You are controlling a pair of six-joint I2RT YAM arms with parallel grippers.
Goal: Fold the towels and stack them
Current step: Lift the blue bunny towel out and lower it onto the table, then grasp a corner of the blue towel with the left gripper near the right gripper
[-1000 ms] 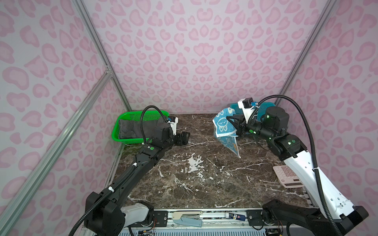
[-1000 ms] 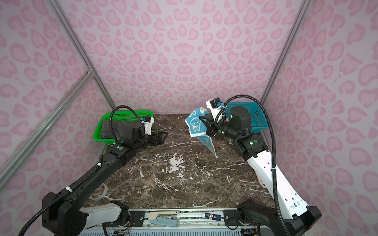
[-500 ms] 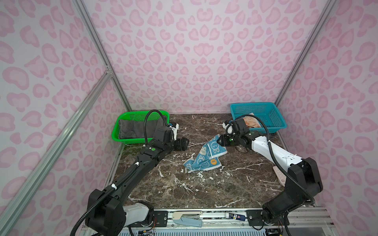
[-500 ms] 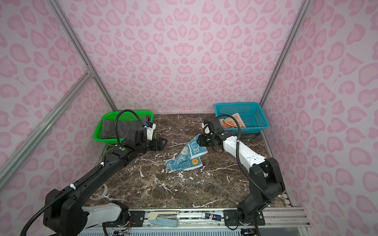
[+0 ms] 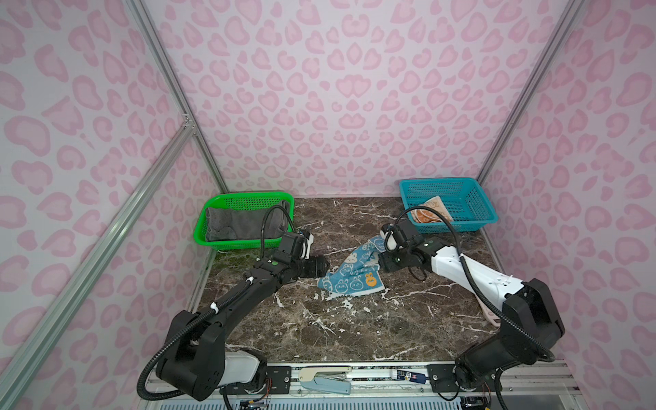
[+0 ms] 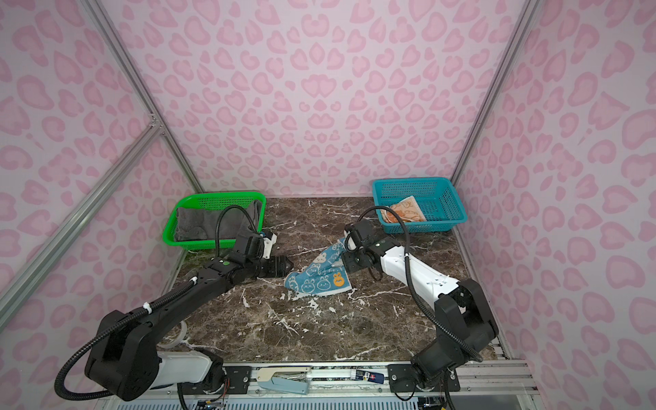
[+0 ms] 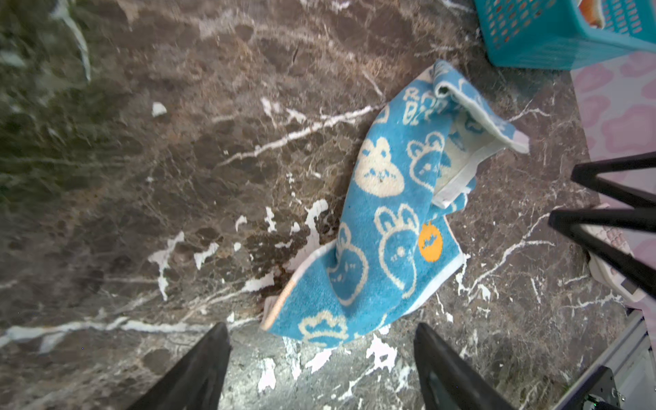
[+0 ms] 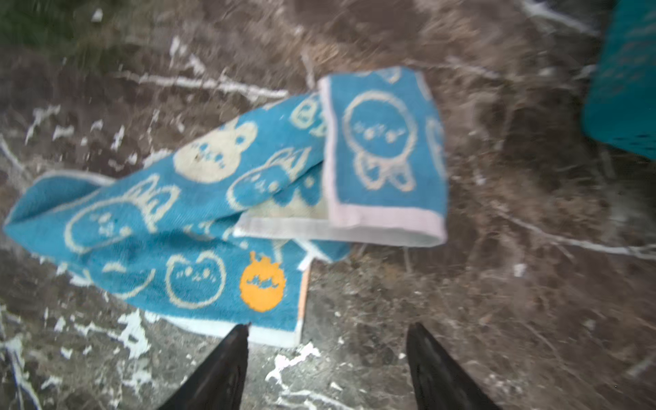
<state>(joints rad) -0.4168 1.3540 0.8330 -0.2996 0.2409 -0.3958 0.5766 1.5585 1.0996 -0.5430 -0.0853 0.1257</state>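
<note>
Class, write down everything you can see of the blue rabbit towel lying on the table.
The blue towel is a small, soft, terry-looking cloth printed with cream rabbit faces and one orange figure, edged by a pale hem. It lies crumpled on the dark marble table between the two arms, with one folded corner turned back over itself, showing a paler underside. It rests on the table; the left tool and the right tool stand open beside it, neither closed on it.

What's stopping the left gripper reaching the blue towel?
Likely nothing, so yes: left gripper is open with a corner of the blue towel just ahead on the table; right gripper is open, holding nothing.
</note>
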